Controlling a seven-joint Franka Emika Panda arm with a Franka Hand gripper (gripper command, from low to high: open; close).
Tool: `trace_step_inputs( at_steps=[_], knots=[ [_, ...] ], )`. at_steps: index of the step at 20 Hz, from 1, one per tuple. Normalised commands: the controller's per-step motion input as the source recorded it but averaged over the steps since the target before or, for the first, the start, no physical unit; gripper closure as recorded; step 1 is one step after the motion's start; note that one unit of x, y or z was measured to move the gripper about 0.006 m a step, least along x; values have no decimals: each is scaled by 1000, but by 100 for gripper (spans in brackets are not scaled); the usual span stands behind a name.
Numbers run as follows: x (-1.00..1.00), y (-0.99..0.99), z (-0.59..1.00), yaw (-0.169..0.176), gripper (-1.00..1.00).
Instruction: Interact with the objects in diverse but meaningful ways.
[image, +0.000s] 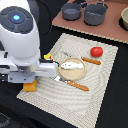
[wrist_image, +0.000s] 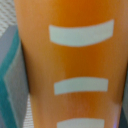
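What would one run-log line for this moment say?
arm: low over mat | gripper: at bread loaf, grip unclear | fish: on wooden plate | tomato: on mat

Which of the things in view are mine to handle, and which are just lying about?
For the job: bread loaf, white fish, red tomato, yellow packet.

Lying about: grey pots, wooden-handled cutlery, round board under the fish.
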Motion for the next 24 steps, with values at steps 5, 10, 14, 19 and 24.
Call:
trace_step_inputs(
  at_steps=[5,10,14,19,24],
  knots=[
    [-426,67,83,1,-100],
    [-167,159,834,5,-100],
    [-93,323,1000,36,-100],
    [-47,399,859,61,-100],
    [55,480,88,77,-100]
  ],
)
